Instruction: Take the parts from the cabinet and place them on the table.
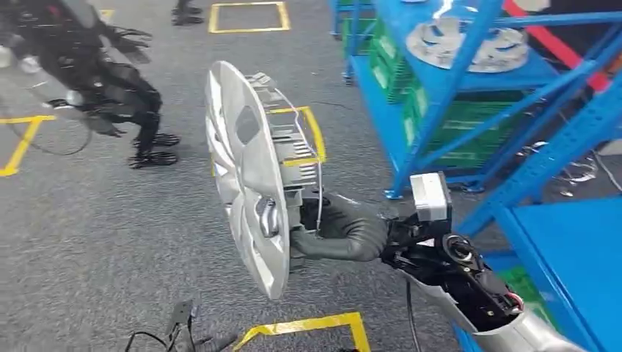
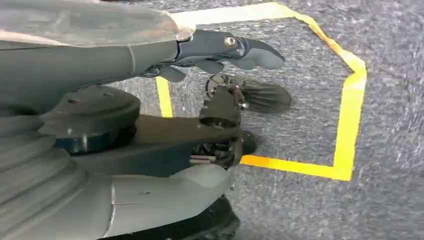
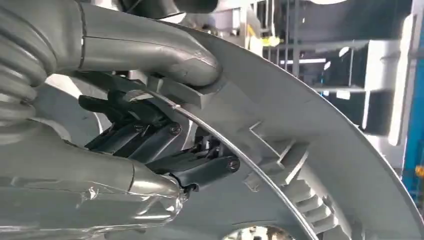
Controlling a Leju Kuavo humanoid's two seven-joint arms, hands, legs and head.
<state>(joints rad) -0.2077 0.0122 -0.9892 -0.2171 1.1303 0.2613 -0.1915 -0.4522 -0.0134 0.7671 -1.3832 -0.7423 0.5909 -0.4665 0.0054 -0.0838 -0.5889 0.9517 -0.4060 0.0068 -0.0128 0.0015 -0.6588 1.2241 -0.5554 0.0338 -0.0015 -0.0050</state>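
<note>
Right hand (image 1: 323, 227) carrying a silver wheel cover (image 1: 246, 176) away from the blue cabinet (image 1: 469, 88).
The wheel cover stands on edge in the air, left of the cabinet and above the grey floor (image 1: 110, 242); the right hand grips its lower rim. More silver parts (image 1: 469, 44) lie on a cabinet shelf. The left hand (image 2: 220, 50) hangs over the floor, fingers apart, holding nothing.

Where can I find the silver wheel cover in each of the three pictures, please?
Head view: the wheel cover stands on edge at the centre, held by the right robot hand.
Right wrist view: its ribbed back side takes up the middle and right, close behind the fingers.
Left wrist view: not in it.
Shared landmark: yellow floor tape, in the head and left wrist views.
</note>
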